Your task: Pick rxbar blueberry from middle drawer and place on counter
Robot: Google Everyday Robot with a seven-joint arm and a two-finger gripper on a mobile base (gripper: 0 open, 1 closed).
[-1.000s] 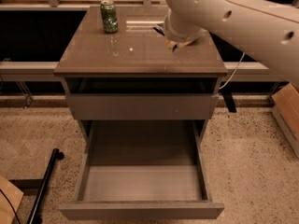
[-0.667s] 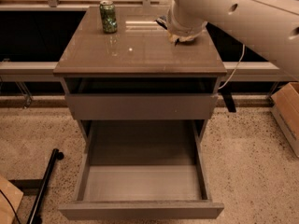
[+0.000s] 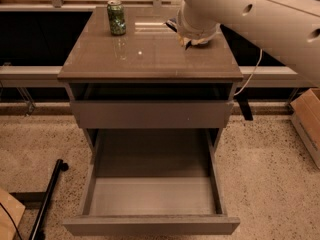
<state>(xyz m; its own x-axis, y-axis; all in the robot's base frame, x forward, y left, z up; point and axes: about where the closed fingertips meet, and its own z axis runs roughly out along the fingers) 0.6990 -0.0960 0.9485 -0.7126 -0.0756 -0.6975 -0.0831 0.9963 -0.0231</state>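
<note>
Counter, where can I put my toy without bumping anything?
The counter is bare across its whole front half, from the green can at the back left to the front edge. The back right is crowded: the gripper sits low there. The floor of the open middle drawer is bare too.

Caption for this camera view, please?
Gripper low over the counter, back right; green can back left; open drawer below, empty.
</note>
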